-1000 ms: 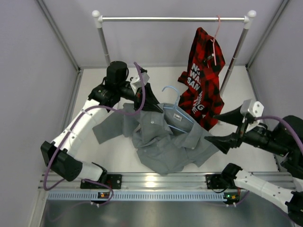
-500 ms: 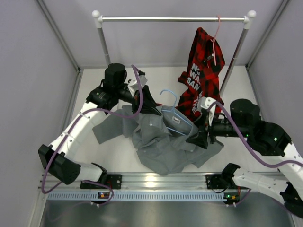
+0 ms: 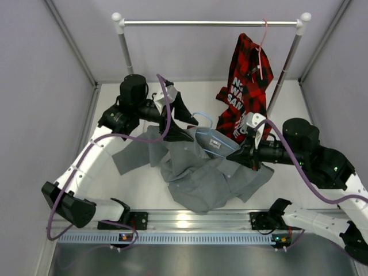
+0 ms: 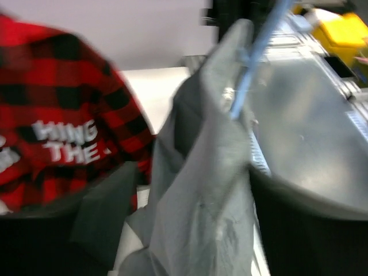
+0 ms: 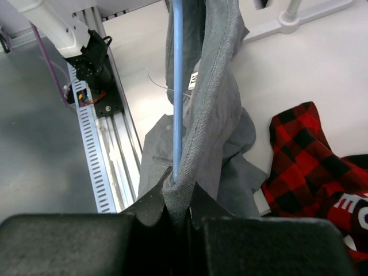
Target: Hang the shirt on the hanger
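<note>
Currently the hanger (image 5: 177,86) lies lengthwise from the right gripper (image 5: 179,201), clenched on the shirt (image 3: 198,178), to the released left gripper (image 3: 190,130) straddling it

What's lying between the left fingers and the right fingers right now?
The grey shirt, bunched at its collar, with the light-blue hanger inside it, spans the gap between the left fingers and the right fingers; the top view shows it.
</note>
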`<state>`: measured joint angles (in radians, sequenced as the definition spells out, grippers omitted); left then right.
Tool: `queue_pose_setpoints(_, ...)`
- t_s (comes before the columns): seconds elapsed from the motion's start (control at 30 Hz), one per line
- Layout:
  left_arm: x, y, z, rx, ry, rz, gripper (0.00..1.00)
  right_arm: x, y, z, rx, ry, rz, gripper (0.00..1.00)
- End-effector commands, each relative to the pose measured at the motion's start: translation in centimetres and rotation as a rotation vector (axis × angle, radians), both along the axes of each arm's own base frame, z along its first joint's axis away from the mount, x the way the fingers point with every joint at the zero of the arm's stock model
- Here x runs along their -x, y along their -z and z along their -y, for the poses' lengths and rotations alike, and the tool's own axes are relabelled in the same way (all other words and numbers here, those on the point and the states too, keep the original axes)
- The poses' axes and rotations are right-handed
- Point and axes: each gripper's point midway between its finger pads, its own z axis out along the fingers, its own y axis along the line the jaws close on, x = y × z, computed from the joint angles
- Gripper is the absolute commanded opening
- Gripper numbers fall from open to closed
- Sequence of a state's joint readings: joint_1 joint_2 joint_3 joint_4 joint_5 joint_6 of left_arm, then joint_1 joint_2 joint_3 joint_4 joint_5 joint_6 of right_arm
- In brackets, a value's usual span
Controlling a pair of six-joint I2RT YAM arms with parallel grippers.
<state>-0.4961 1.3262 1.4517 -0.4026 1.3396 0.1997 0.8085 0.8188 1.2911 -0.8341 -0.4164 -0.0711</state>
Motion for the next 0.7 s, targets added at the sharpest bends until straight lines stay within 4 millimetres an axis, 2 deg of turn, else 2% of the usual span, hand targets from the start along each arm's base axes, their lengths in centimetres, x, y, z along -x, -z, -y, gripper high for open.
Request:
queue_pose_setpoints(0.0,-2.7,-4.6,-0.9,0.026,-0.276,0.073,0.93,-1.2,-6.0,0.5,-0.135,0.088,0.114,0.0)
queue_pose_setpoints(0.07,-4.0,-6.3,-1.7,0.043,-0.426,0.081,0.98,-2.2,-7.1,0.7,-0.152,0.146,0.124,0.0)
queue_pose_setpoints(0.1,-6.6,-7.9,-3.1,0.066,-0.646,0.073,0.98,-3.2,-8.4,0.8,-0.166,0.194,0.139,0.0)
queue_pose_setpoints(0.17,-7.9,-11.2,-6.7,0.151,-0.927,0.056,0.98,-3.9,-9.7,0.6,-0.195,0.242,0.106,0.0)
queue_pose_setpoints(0.2,-10.5,-11.7,-10.8,0.186,-1.229,-0.007,0.98,-4.7,-10.9,0.4,-0.209,0.269,0.111,0.0)
queue_pose_setpoints(0.23,-10.5,-13.2,-13.7,0.23,-1.372,-0.012,0.98,-5.1,-11.6,0.2,-0.218,0.279,0.113,0.0)
queue_pose_setpoints(0.27,-9.7,-14.3,-16.6,0.275,-1.495,-0.007,0.98,-5.5,-12.1,-0.1,-0.226,0.292,0.101,0.0)
queue_pose_setpoints(0.3,-9.4,-14.5,-18.8,0.288,-1.599,-0.004,0.98,-6.5,-13.4,-0.4,-0.237,0.325,0.103,0.0)
queue_pose_setpoints(0.33,-9.2,-14.1,-22.2,0.294,-1.776,-0.01,0.98,-7.0,-14.2,-0.5,-0.246,0.347,0.106,0.0)
queue_pose_setpoints(0.37,-7.8,-14.6,-24.2,0.33,-1.84,-0.001,0.98,-7.4,-14.9,-0.5,-0.262,0.371,0.096,0.0)
queue_pose_setpoints(0.4,-7.3,-14.5,-25.3,0.326,-1.888,0.018,0.98,-8.4,-17.0,-0.3,-0.297,0.426,0.113,0.0)
queue_pose_setpoints(0.43,-6.7,-14.3,-26.6,0.332,-1.944,0.017,0.98,-9.0,-17.9,0.1,-0.315,0.467,0.114,0.0)
queue_pose_setpoints(0.47,-5.9,-13.8,-27.4,0.334,-1.964,0.02,0.98,-9.4,-18.9,0.5,-0.341,0.508,0.113,0.0)
queue_pose_setpoints(0.5,-5.5,-13.5,-27.9,0.333,-1.982,0.019,0.98,-10.0,-20.8,1.3,-0.379,0.561,0.137,0.0)
queue_pose_setpoints(0.53,-5.0,-13.0,-28.7,0.328,-2.016,0.018,0.98,-10.3,-21.5,1.7,-0.391,0.59,0.143,0.0)
queue_pose_setpoints(0.57,-5.2,-11.6,-29.0,0.294,-2.041,0.018,0.98,-10.5,-22.0,2.0,-0.407,0.614,0.144,0.0)
queue_pose_setpoints(0.63,-4.2,-10.4,-30.4,0.285,-2.1,0.02,0.98,-10.7,-22.5,2.1,-0.422,0.626,0.143,0.0)
queue_pose_setpoints(0.67,-4.8,-8.2,-30.3,0.216,-2.119,0.024,0.98,-11.1,-21.7,1.7,-0.404,0.633,0.13,0.0)
